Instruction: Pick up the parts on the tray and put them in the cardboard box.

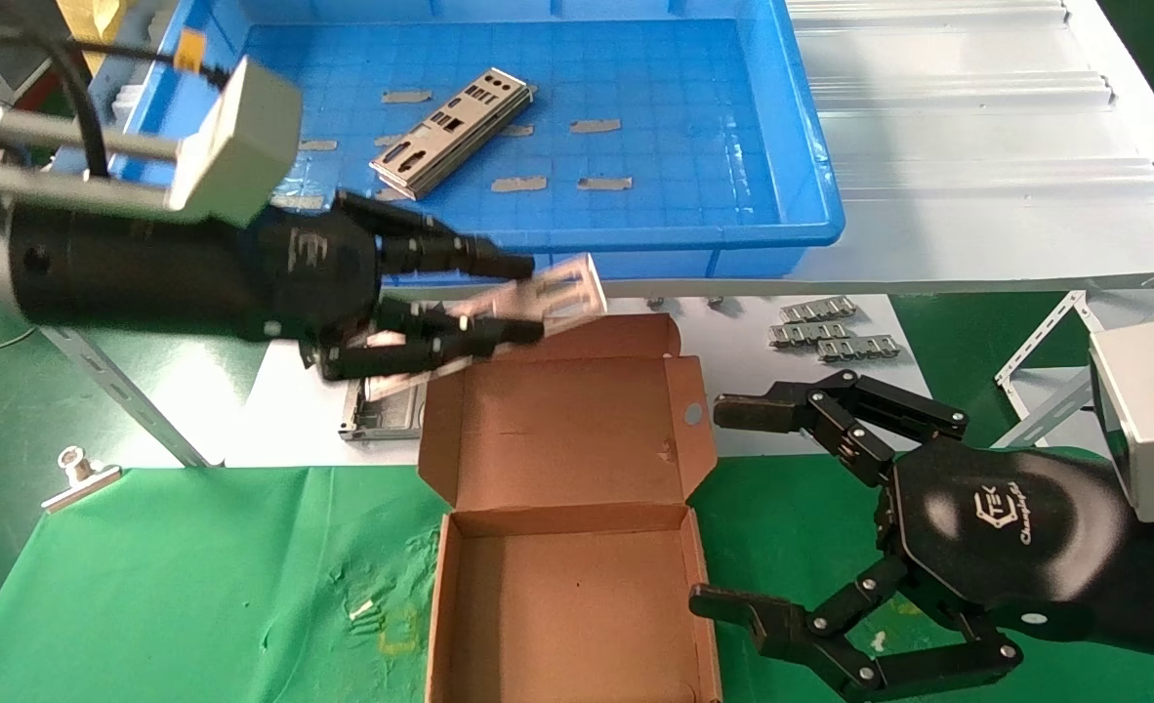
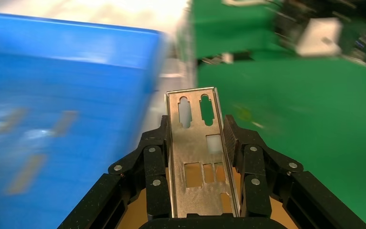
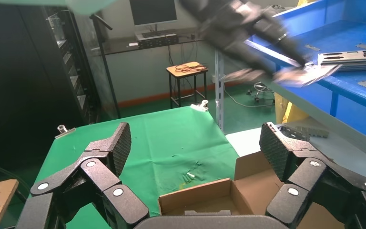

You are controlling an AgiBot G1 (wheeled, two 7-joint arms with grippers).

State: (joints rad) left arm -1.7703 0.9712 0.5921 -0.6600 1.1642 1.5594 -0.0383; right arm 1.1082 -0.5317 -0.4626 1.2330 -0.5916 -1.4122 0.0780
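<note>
My left gripper point(image 1: 526, 298) is shut on a thin silver plate point(image 1: 562, 291) with cut-outs, holding it in the air over the far edge of the cardboard box's open lid point(image 1: 567, 420), just in front of the blue tray point(image 1: 782, 176). In the left wrist view the plate point(image 2: 200, 157) sits gripped by its long edges between both fingers. More plates point(image 1: 450, 132) lie stacked in the tray. The box's compartment point(image 1: 562, 615) looks empty. My right gripper point(image 1: 733, 508) is open and empty, hovering right of the box.
Small silver chain-like strips point(image 1: 831, 327) lie on the white table right of the lid. A grey metal frame point(image 1: 382, 410) sits left of the box. A clip point(image 1: 77, 474) holds the green cloth point(image 1: 196, 586) at left.
</note>
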